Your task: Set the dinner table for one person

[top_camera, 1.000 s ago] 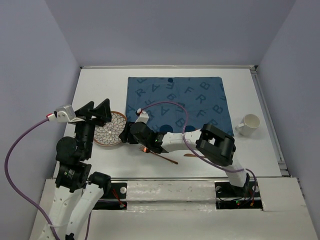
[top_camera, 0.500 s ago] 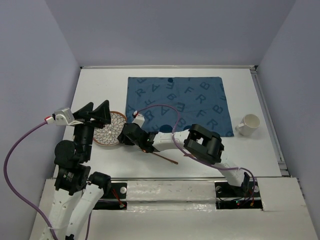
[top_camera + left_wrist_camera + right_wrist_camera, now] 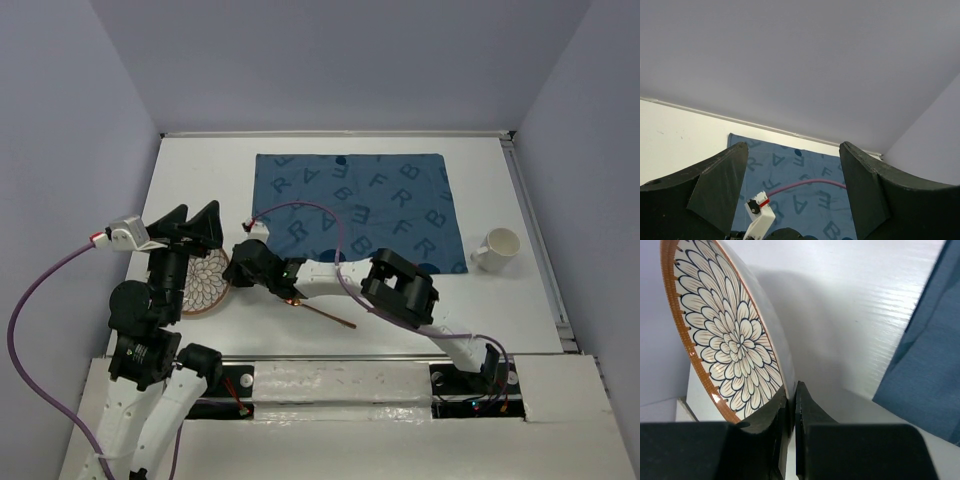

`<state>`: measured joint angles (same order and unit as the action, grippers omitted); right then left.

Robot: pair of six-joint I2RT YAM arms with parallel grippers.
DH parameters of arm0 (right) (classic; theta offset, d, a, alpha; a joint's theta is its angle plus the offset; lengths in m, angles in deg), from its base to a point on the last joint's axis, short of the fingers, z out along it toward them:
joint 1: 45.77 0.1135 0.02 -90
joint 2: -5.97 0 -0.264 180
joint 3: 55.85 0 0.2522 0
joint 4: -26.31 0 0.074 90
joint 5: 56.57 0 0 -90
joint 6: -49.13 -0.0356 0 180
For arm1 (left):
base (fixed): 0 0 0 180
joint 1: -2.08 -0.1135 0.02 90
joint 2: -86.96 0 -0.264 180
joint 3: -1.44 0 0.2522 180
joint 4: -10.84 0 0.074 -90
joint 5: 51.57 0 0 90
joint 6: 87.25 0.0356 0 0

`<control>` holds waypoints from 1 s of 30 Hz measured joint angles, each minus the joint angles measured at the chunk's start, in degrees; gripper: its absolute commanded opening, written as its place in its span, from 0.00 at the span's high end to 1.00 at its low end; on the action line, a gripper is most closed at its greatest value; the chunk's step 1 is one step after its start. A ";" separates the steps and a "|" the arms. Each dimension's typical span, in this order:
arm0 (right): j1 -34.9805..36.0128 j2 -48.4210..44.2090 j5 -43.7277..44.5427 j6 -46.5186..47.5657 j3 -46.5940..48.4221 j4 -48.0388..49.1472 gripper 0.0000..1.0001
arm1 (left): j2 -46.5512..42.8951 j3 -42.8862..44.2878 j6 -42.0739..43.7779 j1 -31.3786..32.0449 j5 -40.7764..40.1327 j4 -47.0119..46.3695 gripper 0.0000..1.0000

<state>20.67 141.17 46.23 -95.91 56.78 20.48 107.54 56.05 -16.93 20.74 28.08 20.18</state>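
Note:
A round plate [image 3: 203,285] with a flower pattern and an orange-brown rim lies on the white dinner table [image 3: 200,170], left of the dark blue lettered placemat [image 3: 370,205]. My right gripper [image 3: 233,270] reaches far left and is shut on the plate's right rim. In the right wrist view the jaws [image 3: 792,390] pinch the rim of the plate [image 3: 735,340], which looks tilted. My left gripper [image 3: 190,222] hangs above the plate, open and empty. Its view [image 3: 792,147] looks over the placemat [image 3: 805,175].
A white mug [image 3: 497,248] stands right of the placemat. A thin brown utensil [image 3: 327,315] lies on the table near the front edge, under the right arm. The right arm's purple cable [image 3: 300,210] arcs over the placemat.
My right gripper has moved left and closed on the plate's rim. The plate has shifted left, further under my left gripper. The left arm has barely moved.

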 measured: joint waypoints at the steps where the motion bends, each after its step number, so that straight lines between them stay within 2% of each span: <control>1: 0.11 0.00 -0.13 1.31 0.24 -0.02 1.00 | -0.02 0.00 0.07 0.00 -0.04 0.00 0.15; 8: -0.02 -2.69 -0.24 11.54 0.31 -1.57 1.00 | -0.46 0.00 0.59 0.00 -0.87 0.04 0.15; 11: -0.85 -7.69 -1.03 13.51 -3.67 -3.80 1.00 | -0.63 0.00 0.76 0.00 -1.07 0.02 0.15; 15: -5.46 -19.21 -6.19 12.76 -14.86 -1.95 1.00 | -0.81 0.00 0.79 0.00 -1.14 0.02 0.15; 18: -12.68 -29.73 -9.77 11.32 -24.46 -0.24 1.00 | -0.81 0.00 0.76 0.00 -1.03 0.04 0.15; 24: -28.79 -45.16 -9.18 9.73 -38.03 3.78 1.00 | -0.81 0.00 0.72 0.02 -0.44 0.02 0.14; 30: -41.16 -49.11 -12.68 8.55 -43.65 3.58 1.00 | -0.50 0.00 0.52 0.11 0.07 -0.02 0.11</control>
<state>-20.49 92.06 33.55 -87.37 13.13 24.06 107.03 56.05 -16.41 20.85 28.15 20.16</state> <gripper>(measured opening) 0.112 0.873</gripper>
